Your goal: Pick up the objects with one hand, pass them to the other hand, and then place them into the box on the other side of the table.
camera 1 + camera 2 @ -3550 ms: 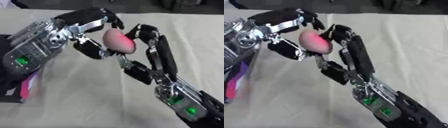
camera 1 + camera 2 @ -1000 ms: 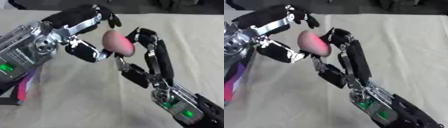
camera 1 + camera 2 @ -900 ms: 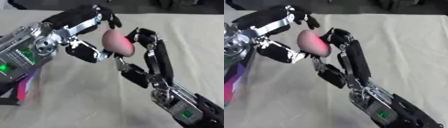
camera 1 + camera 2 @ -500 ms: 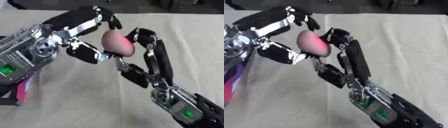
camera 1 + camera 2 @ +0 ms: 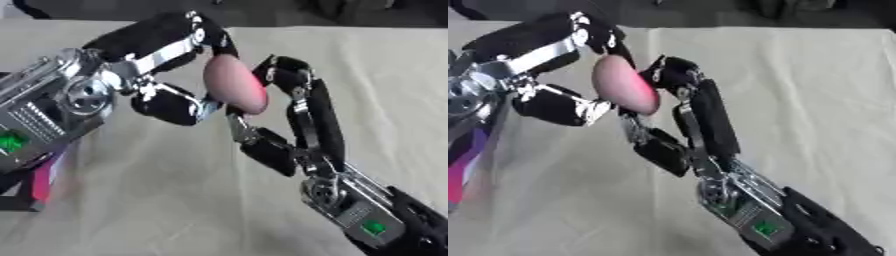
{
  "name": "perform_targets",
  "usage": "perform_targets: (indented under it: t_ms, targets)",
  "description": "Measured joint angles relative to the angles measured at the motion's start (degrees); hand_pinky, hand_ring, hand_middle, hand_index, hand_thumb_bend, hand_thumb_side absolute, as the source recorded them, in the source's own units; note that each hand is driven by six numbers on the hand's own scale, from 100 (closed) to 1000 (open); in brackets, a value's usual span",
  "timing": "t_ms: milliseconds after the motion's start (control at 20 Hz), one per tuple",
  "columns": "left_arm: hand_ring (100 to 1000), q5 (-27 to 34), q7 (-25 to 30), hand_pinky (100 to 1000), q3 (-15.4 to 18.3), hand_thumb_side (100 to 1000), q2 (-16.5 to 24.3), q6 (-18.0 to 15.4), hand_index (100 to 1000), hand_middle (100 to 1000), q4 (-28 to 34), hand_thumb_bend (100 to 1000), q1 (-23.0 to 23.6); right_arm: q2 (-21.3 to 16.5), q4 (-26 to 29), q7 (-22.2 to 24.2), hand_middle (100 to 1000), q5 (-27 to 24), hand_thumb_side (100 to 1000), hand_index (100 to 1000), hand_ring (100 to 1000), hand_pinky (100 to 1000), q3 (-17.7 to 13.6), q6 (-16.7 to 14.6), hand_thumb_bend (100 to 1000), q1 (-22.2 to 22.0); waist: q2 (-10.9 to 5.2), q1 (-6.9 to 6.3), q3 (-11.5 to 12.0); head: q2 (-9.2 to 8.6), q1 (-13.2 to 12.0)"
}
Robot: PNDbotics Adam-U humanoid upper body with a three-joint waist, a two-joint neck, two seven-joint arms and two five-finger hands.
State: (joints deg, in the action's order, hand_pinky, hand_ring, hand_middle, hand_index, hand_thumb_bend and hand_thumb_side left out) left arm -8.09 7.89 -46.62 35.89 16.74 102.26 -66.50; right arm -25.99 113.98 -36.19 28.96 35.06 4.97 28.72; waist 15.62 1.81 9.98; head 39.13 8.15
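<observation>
Pink egg-shaped object [image 5: 234,84] held up above the table [image 5: 385,75], near the middle of the view – caught between both hands. Left hand [image 5: 166,65] reaches in from 9 o'clock, fingers curled over the object's top, thumb under its lower left. Right hand [image 5: 293,115] comes up from 5 o'clock, fingers curled against the object's right side and bottom. Box [image 5: 31,185] edge shows at 8 o'clock, something pink in it.
</observation>
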Motion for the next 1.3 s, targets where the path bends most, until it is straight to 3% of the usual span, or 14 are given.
perform_targets:
  t_ms: [400,450,550,650,900,1100,1300]
  targets:
    - [790,5.86,-3.39,741,-0.02,106,0.02,-2.07,456,327,0.37,100,0.05,0.01,0.08,0.84,471,-2.8,100,521,502,509,0.3,-0.26,121,-0.01,0.1,0.02,0.03,0.0,0.04]
    - [784,6.39,-3.61,740,-0.03,106,0.02,-2.03,433,311,0.36,100,0.1,0.02,0.08,0.98,474,-3.14,100,527,503,510,0.32,-0.26,174,-0.01,0.13,0.02,0.03,0.0,0.04]
    - [756,7.54,-3.94,739,-0.08,115,-0.02,-1.77,339,244,0.3,100,0.31,0.03,0.08,1.23,488,-3.89,100,544,512,513,0.35,-0.22,392,0.0,0.22,0.03,0.03,0.0,0.04]
    - [725,8.58,-4.12,735,-0.17,100,-0.02,-1.57,297,193,0.06,100,0.52,0.03,0.08,1.54,497,-4.5,100,542,518,518,0.34,-0.32,425,0.0,0.22,0.04,0.02,0.0,0.04]
    - [664,9.67,-4.12,728,-0.21,100,-0.03,-1.24,260,100,-0.44,100,0.58,0.01,-0.02,2.0,502,-5.02,103,545,523,523,0.3,-0.51,448,0.0,0.22,0.04,-0.06,0.0,-0.01]
    - [649,9.9,-4.05,732,-0.14,100,0.08,-1.13,252,100,-0.76,100,1.01,-0.01,-0.18,2.07,518,-4.74,250,576,531,526,0.29,-0.68,425,-0.02,0.22,0.01,-0.19,0.01,-0.08]
    - [642,10.18,-4.43,733,0.35,100,1.0,-1.75,250,100,-0.76,100,1.43,-0.08,-0.26,1.64,532,-3.83,311,617,538,524,0.29,-0.88,422,-0.03,0.22,-0.08,-0.35,0.04,-0.2]
